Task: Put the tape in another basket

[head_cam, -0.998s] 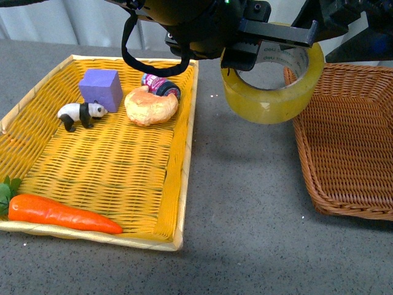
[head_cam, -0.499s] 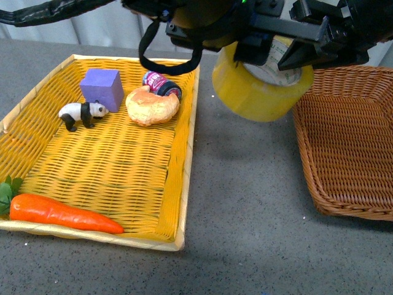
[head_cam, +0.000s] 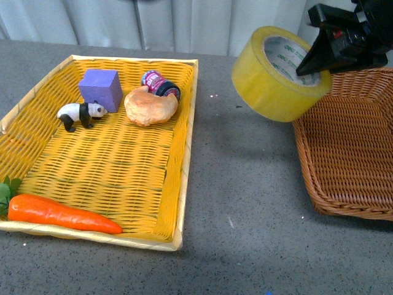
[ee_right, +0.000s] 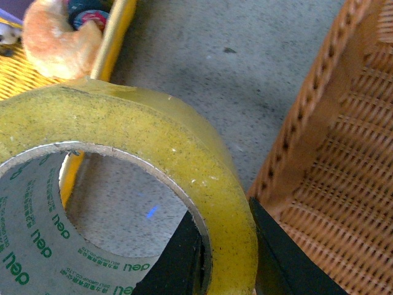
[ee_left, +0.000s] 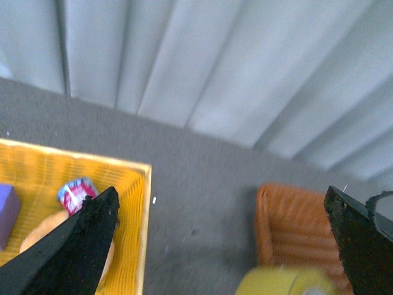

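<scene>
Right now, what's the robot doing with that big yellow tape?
The right gripper is pinching the tape by its wall and holding it up in the air. The tape hangs right beside the rim of the brown basket, not inside it yet. The left gripper is open and holds nothing. The yellow tray has a carrot, a panda, a purple block and a croissant in it.

Front view looks down on the tabletop point(head_cam: 245, 203). Left wrist high, right wrist tight on tape point(ee_right: 153, 129). All share basket point(head_cam: 350, 153).
</scene>
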Robot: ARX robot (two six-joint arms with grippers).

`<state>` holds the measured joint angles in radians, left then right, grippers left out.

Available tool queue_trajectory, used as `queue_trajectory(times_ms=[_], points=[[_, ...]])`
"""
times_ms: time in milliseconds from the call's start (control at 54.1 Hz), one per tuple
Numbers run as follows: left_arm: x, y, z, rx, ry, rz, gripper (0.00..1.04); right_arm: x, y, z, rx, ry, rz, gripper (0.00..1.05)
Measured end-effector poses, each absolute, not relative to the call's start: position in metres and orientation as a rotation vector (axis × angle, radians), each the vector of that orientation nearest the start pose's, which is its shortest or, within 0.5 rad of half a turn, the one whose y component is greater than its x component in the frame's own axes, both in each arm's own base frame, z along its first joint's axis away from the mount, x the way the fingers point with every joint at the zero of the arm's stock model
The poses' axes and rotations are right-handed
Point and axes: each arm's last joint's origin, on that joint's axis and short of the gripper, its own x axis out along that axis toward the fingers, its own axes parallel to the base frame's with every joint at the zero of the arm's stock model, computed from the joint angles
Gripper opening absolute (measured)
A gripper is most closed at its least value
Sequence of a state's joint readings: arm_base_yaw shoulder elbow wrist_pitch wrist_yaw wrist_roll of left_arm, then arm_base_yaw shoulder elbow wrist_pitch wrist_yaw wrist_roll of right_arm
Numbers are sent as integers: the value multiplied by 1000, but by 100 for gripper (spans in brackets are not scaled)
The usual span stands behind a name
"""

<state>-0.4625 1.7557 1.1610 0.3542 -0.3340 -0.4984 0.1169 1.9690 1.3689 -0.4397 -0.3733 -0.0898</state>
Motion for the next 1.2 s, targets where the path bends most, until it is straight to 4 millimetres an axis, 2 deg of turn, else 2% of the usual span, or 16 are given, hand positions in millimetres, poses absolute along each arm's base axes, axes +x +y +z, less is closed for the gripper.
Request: queue_trajectory(times_ms=[92, 148, 388, 499, 629, 777, 961, 1035, 1146, 1202], points=[[358, -153, 272, -505, 179, 9, 98, 403, 47, 174, 48, 1023, 458, 15], [356, -146, 273, -537, 168, 45, 98, 404, 39, 174, 47, 1021, 437, 15], [344, -128, 242, -520, 222, 140, 98, 394, -1, 170, 33, 1035, 340, 15], [333, -116, 229, -503, 239, 182, 98, 384, -26, 161, 30, 1061, 272, 15], [321, -103, 221, -494, 224, 208, 98, 376, -45, 149, 28, 1076, 220, 15], [311, -88, 212, -477, 221, 250, 98, 379, -47, 136, 22, 1075, 220, 15], [306, -64, 206, -461, 216, 314, 98, 386, -41, 103, 8, 1145, 228, 15], [306, -59, 207, -458, 213, 329, 98, 387, -40, 97, 0, 1158, 225, 15], [303, -52, 210, -438, 213, 352, 98, 389, -40, 101, -23, 1121, 206, 38], [302, -52, 212, -425, 209, 354, 98, 388, -42, 106, -26, 1094, 200, 45]])
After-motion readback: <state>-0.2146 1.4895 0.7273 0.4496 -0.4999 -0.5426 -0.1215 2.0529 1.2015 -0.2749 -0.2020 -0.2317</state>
